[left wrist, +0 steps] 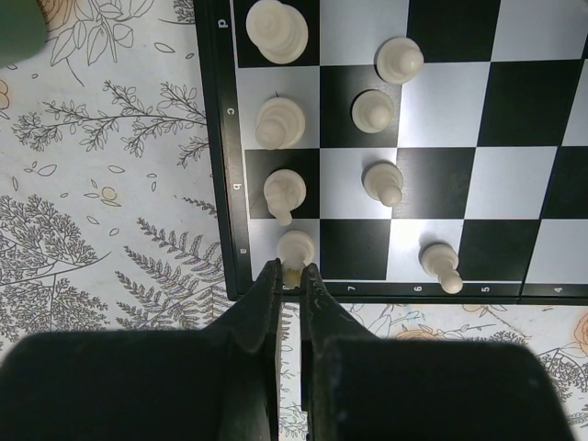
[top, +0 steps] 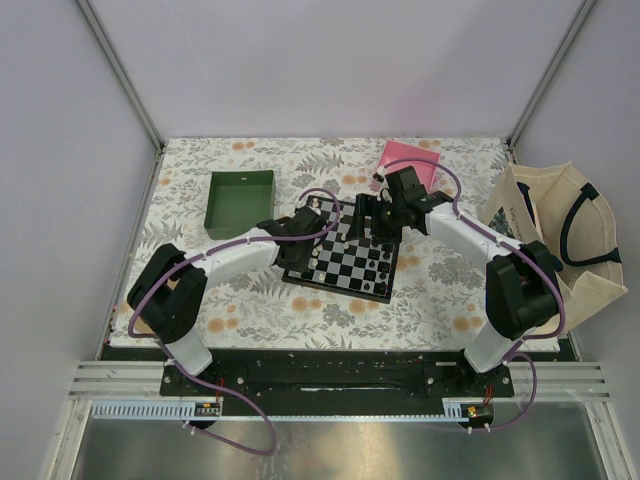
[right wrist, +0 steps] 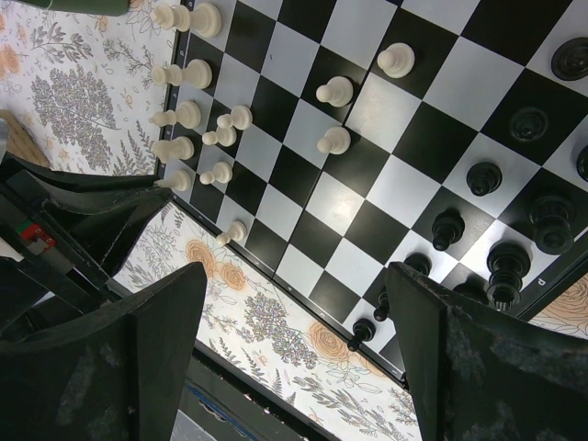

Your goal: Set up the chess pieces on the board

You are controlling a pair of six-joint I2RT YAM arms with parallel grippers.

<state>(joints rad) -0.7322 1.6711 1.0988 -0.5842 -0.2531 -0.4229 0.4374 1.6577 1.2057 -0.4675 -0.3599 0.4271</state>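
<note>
The left gripper [left wrist: 291, 273] is pinched shut on a cream piece [left wrist: 296, 246] at the board's [left wrist: 441, 110] corner square, so placing white's back rank seems in hand. Next it should release and lift straight up. The right gripper [right wrist: 296, 276] hangs spread wide above the black pieces [right wrist: 484, 177].

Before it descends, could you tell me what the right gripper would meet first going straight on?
The open right gripper would probably meet bare squares of the board first, between the cream pieces and black pieces; depth is unclear.

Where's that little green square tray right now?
In the overhead view, the green square tray sits on the floral tablecloth left of the black-and-white checkered chessboard, just beyond the left arm.
</note>
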